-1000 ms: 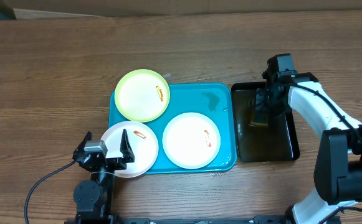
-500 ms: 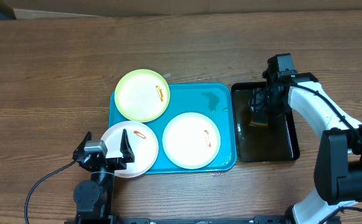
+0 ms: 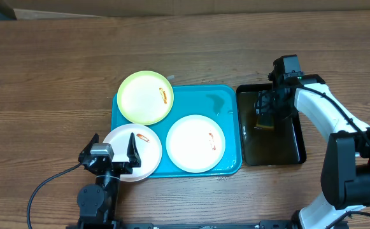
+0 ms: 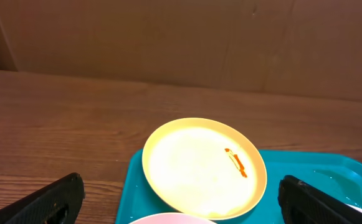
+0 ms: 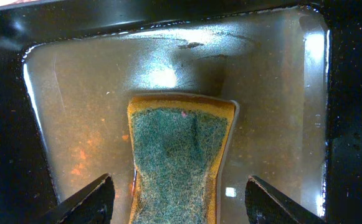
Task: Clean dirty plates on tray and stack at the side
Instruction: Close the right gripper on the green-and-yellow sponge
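Note:
Three plates with orange-red smears lie on the turquoise tray [image 3: 229, 102]: a lime-green plate [image 3: 145, 97] at its far left corner, a white plate [image 3: 195, 143] near the middle, and a second white plate [image 3: 134, 152] overhanging the near left corner. My left gripper [image 3: 113, 145] hovers open over that plate's near edge. In the left wrist view the lime-green plate [image 4: 202, 165] lies ahead on the tray [image 4: 311, 171]. My right gripper [image 5: 179, 205] is open astride a green-topped yellow sponge [image 5: 179, 162], with a gap at each side.
A black tray [image 3: 280, 143] with wet brown liquid stands right of the turquoise tray and holds the sponge [image 3: 264, 121]. Bare wooden table surrounds both trays. Cardboard runs along the table's far edge.
The left gripper has shifted slightly to the right over the near white plate. The right gripper's jaws have opened around the sponge in the black tray.

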Controlling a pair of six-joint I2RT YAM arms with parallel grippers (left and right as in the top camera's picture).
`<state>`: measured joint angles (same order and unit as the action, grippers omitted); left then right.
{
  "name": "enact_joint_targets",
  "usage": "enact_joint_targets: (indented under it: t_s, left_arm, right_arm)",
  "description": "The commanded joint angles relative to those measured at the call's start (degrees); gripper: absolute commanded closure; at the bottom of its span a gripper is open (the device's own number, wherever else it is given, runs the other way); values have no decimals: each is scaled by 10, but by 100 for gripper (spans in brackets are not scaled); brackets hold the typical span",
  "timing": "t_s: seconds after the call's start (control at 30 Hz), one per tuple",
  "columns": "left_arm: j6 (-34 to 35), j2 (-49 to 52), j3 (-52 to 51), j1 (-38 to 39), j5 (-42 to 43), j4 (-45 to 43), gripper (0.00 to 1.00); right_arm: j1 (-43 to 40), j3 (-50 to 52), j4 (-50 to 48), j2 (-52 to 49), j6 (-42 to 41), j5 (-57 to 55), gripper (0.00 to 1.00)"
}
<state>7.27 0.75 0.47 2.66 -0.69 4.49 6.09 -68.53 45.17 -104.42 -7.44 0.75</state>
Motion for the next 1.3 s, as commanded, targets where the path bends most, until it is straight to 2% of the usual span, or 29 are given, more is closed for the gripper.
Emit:
enact_joint_targets:
  t_s: [0.0, 1.27]
  left_arm:
    - [-9, -4, -2, 3, 2, -1, 0]
    - [-9, -4, -2, 3, 2, -1, 0]
  right_arm:
    - [3, 1, -1, 2, -2, 4, 32]
    - [3, 1, 20, 2, -2, 4, 31]
